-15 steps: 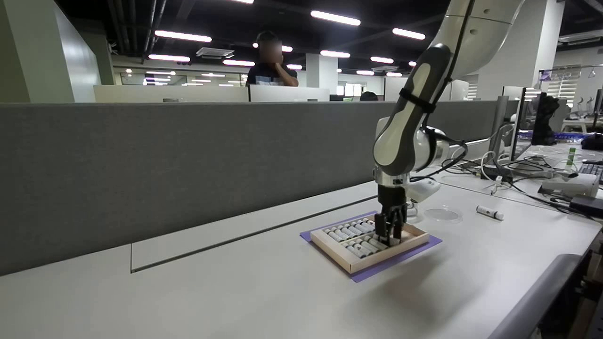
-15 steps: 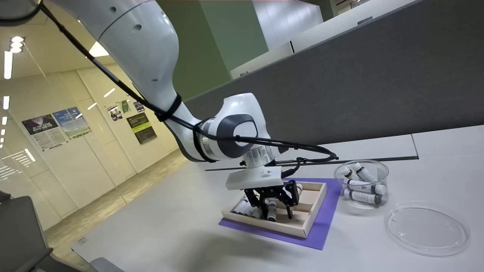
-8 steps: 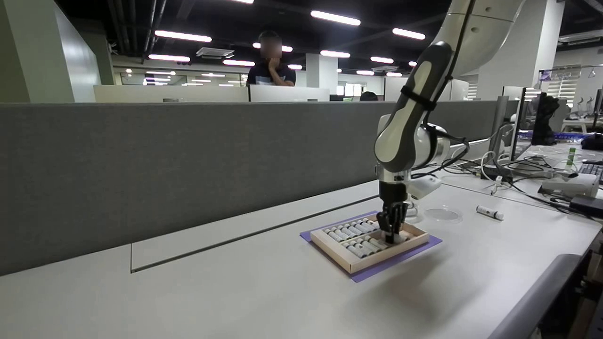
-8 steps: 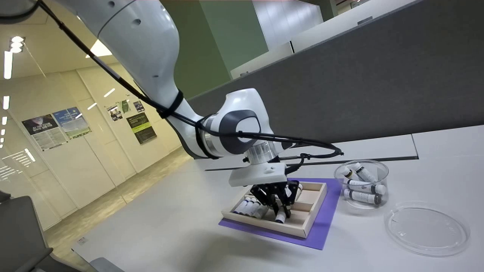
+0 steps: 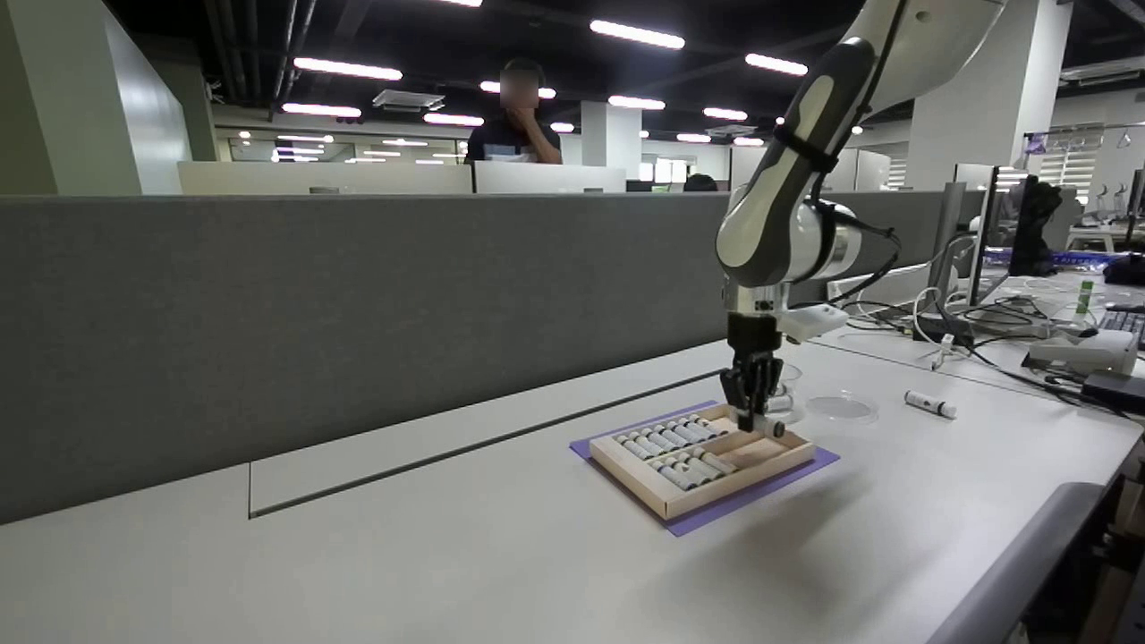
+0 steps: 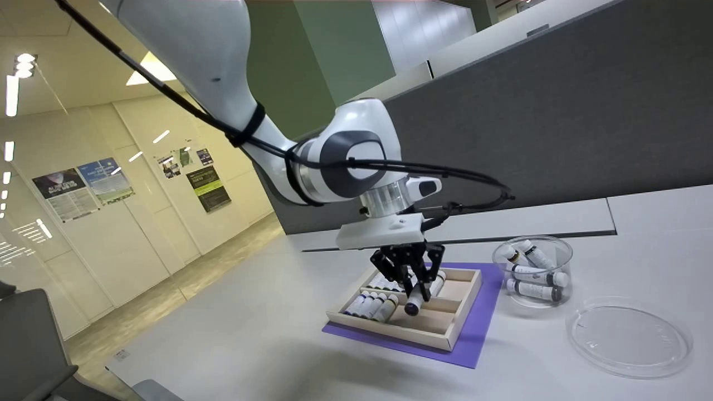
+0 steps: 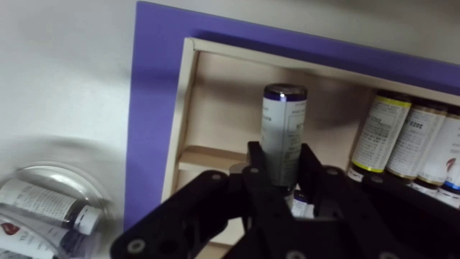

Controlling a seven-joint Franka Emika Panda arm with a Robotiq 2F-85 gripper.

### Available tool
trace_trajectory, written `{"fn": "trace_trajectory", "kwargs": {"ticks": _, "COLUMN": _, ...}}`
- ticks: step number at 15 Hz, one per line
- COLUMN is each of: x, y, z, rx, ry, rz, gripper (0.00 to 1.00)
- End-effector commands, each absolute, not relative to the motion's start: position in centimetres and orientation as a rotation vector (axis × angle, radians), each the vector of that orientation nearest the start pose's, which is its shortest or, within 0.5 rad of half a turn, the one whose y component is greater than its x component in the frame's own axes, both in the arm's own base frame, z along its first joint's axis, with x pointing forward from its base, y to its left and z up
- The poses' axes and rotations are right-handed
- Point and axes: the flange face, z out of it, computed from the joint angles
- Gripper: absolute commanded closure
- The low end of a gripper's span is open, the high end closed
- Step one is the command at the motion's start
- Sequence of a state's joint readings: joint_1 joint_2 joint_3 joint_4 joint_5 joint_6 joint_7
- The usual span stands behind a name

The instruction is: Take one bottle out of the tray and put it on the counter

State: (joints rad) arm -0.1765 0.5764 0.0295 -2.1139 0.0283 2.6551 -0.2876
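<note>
Black, two-fingered at the gripper (image 7: 280,151), clamped on a white-labelled cylindrical bottle (image 7: 284,120), holding it above the rectangular tan wooden tray (image 5: 738,483). Apparently past grasping and lifting; yet to move aside, lower onto the smooth white counter (image 5: 447,555), release.

The surface (image 5: 402,555) is smooth and white, with a narrow dark slot (image 5: 483,444) running along its far part and a short seam (image 5: 250,490) meeting that slot at one end. A purple sheet (image 7: 154,108) lies flat on it. Just beside the sheet a round clear container (image 6: 569,266) stands upright, and near that a shallow clear disc (image 6: 629,337) lies flat. In an exterior view, a small white bottle (image 5: 928,404) lies on its side, well apart from the sheet.
</note>
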Motion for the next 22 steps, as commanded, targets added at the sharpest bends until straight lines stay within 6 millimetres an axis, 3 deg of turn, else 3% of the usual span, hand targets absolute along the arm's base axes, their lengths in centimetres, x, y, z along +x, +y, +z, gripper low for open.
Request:
{"fn": "trace_trajectory", "kwargs": {"ticks": 1, "x": 55.1, "y": -11.9, "z": 16.3, "rx": -3.105, "ry": -0.028, "rz": 0.021, "gripper": 0.95}}
{"fn": "trace_trajectory", "kwargs": {"ticks": 11, "x": 50.2, "y": -28.1, "z": 15.7, "rx": -3.112, "ry": 0.445, "rz": -0.063, "gripper": 0.95}}
{"fn": "trace_trajectory", "kwargs": {"ticks": 14, "x": 49.3, "y": -32.1, "z": 15.0, "rx": -3.132, "ry": 0.442, "rz": -0.079, "gripper": 0.95}}
{"fn": "trace_trajectory", "kwargs": {"ticks": 22, "x": 49.9, "y": -39.2, "z": 13.0, "rx": -3.143, "ry": 0.328, "rz": -0.032, "gripper": 0.95}}
